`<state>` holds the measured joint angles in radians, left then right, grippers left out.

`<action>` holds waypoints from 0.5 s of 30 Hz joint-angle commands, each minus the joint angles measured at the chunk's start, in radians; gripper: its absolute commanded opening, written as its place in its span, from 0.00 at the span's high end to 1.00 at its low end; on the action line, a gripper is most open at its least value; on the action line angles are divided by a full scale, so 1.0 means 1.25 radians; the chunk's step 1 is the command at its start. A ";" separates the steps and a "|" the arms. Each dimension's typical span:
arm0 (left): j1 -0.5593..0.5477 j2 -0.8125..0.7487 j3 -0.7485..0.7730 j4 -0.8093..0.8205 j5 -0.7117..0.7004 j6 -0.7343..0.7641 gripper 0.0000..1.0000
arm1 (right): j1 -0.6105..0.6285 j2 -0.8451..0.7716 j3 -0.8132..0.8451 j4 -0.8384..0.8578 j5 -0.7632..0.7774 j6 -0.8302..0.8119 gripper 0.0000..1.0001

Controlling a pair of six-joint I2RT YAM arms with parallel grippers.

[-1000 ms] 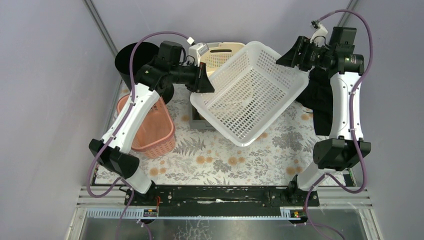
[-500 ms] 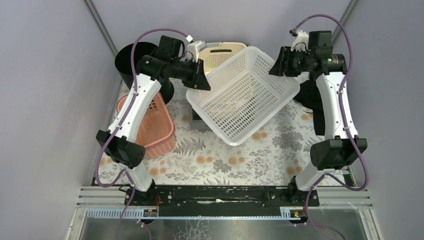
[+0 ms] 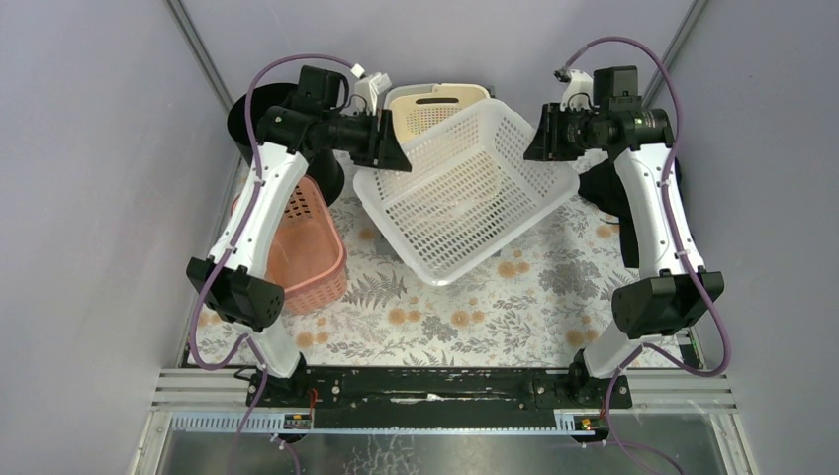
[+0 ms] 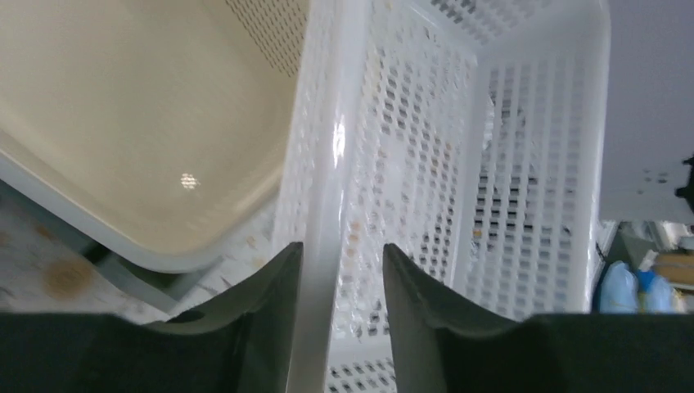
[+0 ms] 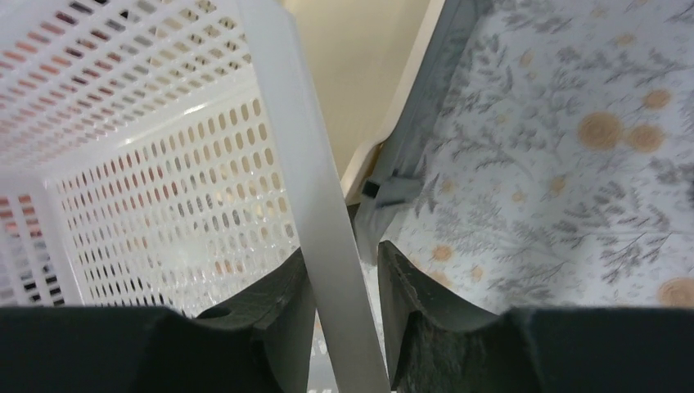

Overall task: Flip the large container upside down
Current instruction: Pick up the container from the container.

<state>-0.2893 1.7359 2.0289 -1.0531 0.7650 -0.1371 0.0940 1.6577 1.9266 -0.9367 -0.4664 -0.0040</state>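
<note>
Two arms reach over the floral-clothed table (image 3: 514, 317), where bare cloth runs along the near edge and a black cloth covers the far part of the right side. Between them the large white basket (image 3: 465, 208), a rectangular perforated plastic tub with a smooth flat rim, is tilted above the far middle, its inside facing the overhead camera. Crowding it are a pink slotted basket (image 3: 307, 257) at the left edge, a round black bin (image 3: 252, 119) in the far-left corner and a partly perforated cream container (image 3: 435, 104) at the far edge. The right claw (image 5: 344, 254) clamps the white rim, while the left claw (image 4: 340, 250) straddles the opposite rim, its grip unclear.
</note>
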 commanded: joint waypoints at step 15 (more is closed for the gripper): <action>0.147 -0.014 0.052 0.332 0.141 -0.223 0.25 | 0.043 0.036 0.340 -0.137 0.240 0.122 1.00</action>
<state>-0.1310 1.7355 2.0655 -0.7486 0.8677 -0.3279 0.1524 1.7256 2.3085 -1.1355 -0.3290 0.0662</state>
